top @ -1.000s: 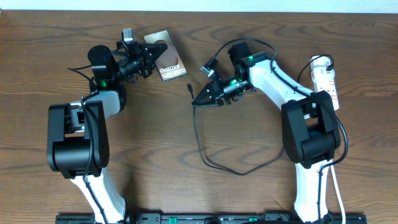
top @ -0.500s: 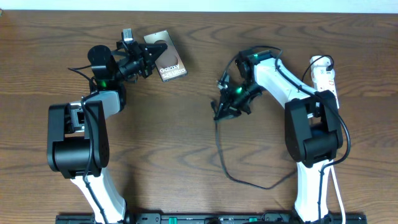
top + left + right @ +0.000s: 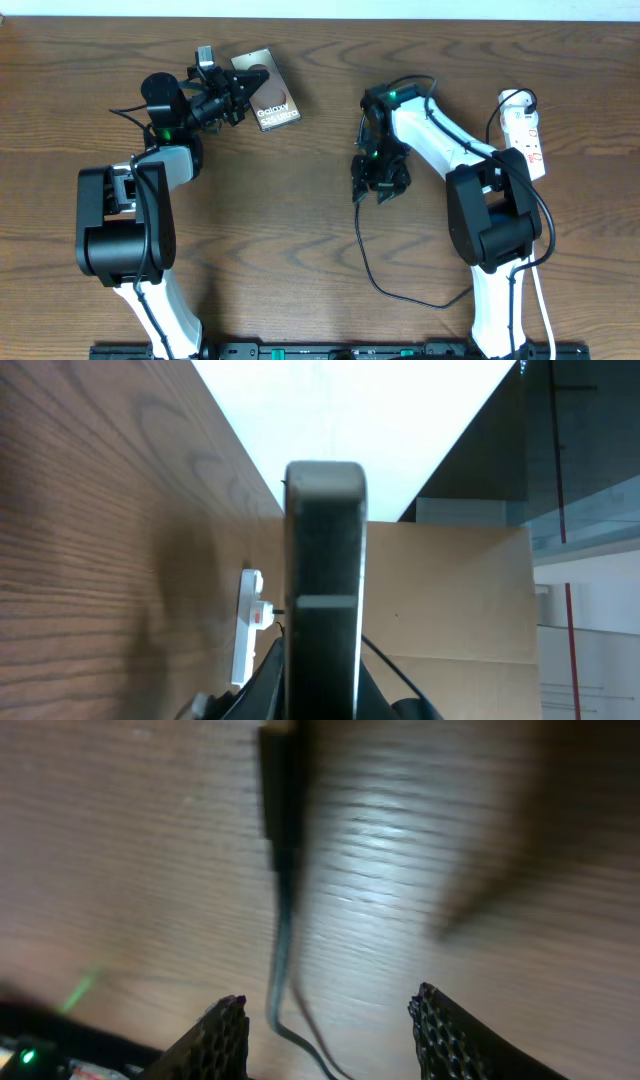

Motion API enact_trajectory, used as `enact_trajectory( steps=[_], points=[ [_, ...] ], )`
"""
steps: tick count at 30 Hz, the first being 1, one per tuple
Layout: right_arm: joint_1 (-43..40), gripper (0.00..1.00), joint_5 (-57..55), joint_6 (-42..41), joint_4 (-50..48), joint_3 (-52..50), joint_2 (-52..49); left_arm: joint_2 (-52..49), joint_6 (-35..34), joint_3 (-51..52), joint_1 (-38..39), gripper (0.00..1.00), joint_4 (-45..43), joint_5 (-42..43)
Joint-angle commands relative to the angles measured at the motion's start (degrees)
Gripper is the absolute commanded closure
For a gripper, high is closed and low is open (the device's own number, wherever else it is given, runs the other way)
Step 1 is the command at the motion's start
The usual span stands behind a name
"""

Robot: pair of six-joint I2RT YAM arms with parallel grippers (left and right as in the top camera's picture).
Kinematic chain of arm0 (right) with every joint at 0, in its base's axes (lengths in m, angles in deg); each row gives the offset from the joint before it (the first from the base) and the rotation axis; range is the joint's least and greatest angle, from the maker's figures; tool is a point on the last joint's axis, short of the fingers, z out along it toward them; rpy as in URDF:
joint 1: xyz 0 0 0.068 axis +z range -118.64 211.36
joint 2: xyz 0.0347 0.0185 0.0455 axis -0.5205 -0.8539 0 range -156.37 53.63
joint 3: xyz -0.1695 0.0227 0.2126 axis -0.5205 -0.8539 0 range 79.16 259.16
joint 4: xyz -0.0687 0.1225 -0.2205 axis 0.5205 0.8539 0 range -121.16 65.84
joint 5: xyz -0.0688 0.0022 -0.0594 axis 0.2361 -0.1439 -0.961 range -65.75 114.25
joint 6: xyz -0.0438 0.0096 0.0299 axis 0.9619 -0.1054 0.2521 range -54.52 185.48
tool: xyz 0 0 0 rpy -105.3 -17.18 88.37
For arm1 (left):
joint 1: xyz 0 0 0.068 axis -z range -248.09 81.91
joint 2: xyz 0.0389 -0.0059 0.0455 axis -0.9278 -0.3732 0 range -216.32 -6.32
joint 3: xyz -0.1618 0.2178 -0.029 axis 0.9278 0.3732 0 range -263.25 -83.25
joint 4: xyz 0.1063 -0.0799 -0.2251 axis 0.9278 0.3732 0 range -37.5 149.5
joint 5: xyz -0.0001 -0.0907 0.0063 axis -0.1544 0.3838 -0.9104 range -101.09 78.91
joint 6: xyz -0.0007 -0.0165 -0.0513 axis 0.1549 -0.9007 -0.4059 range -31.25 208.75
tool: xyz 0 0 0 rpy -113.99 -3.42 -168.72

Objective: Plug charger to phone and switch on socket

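Phone clamped at its edge by left claw, likely to steady it for plugging. Right claw partly open over bench, charger lying loose below, seemingly ungripped in blurred view; socket far right.

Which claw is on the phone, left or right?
The left claw: it meets the near edge of the phone. The right claw hangs open above the charger cable, well apart.
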Motion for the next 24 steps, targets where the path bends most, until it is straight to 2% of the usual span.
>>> enact_trajectory(
  steps=[1,4,7,15,24],
  points=[
    [0.02,0.49,-7.3,-3.61,2.03,5.81,2.78,0.22,-0.31,0.02,-0.28,0.93,-0.79,0.35],
    [0.66,0.52,-9.33,-4.55,2.82,8.92,3.85,0.22,-0.28,0.02,-0.31,0.93,-0.79,0.55],
    [1.97,0.64,-11.1,-6.34,1.79,9.55,4.2,0.22,-0.28,0.02,-0.28,0.93,-0.79,0.57],
    [7.8,0.74,-16.22,-7.8,-5.14,5.25,4.09,0.22,-0.31,0.02,-0.61,0.92,-0.81,0.59],
    [8.44,0.76,-20.85,-12.52,-9.27,1.22,4.09,0.22,-0.31,0.02,-1.16,0.93,-0.81,1.4]
  ],
)
